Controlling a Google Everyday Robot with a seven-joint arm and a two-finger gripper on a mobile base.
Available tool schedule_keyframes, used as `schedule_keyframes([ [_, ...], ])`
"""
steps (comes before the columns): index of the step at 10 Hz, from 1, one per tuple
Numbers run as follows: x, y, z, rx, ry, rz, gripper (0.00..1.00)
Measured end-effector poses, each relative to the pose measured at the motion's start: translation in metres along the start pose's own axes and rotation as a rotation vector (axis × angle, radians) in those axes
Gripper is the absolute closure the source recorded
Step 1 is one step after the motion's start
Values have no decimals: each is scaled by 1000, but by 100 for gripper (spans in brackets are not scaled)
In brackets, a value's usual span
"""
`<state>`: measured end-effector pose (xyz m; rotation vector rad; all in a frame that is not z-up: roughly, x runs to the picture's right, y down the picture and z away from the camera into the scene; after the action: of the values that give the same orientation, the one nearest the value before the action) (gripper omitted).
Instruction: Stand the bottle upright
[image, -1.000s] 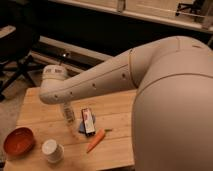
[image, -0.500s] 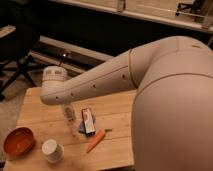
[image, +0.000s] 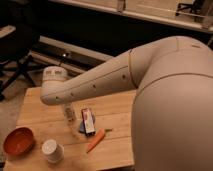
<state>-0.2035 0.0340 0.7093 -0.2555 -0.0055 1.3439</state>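
The small translucent whitish bottle (image: 69, 114) shows just under the wrist end of my arm, over the left-middle of the wooden table (image: 117, 150). It looks roughly upright, with its top hidden by the arm. My gripper (image: 67, 107) is right at the bottle's top, mostly hidden behind the big white forearm, so I cannot tell whether it touches the bottle.
A flat red-white-black packet (image: 88, 121) lies just right of the bottle, with a carrot (image: 95, 140) in front of it. A white round cup (image: 51, 150) and an orange bowl (image: 19, 141) stand at the front left. An office chair (image: 17, 55) stands beyond the table's left side.
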Motion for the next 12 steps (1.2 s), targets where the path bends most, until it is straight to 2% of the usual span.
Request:
schedule_keyframes([
  [5,0,0,3,1,0,-3,91],
  [8,-4,14,26,-2,12,-46,72],
  [10,-12,7,27,4,20,-45,71],
  [12,-24,-1,17,0,-11,-26,71],
])
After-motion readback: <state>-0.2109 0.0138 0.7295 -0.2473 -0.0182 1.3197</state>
